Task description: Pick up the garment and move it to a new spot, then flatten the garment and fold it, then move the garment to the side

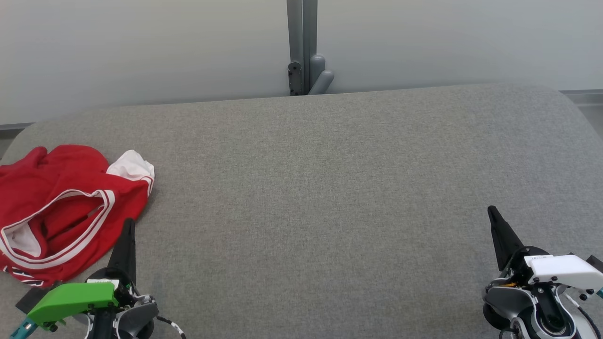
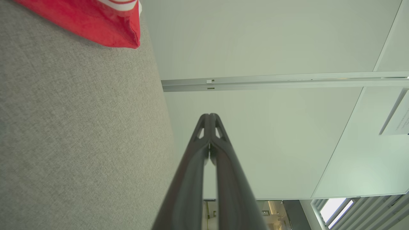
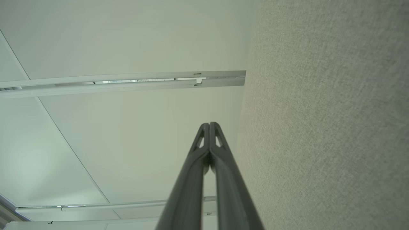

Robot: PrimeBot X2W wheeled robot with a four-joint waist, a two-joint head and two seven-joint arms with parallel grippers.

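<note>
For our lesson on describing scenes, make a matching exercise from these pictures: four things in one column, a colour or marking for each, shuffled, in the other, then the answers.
1 garment
2 left gripper
3 right gripper
4 tabletop

A grey fabric
B green wrist cover
C red with white trim
D white wrist cover

Pairs: 1-C, 2-B, 3-D, 4-A.

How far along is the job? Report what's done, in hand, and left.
Done: nothing yet; the garment lies crumpled at the table's left edge. In hand: nothing; the left gripper and right gripper are both shut and empty, the left one beside the garment. Left: pick it up, move it, flatten, fold, set it aside.
</note>
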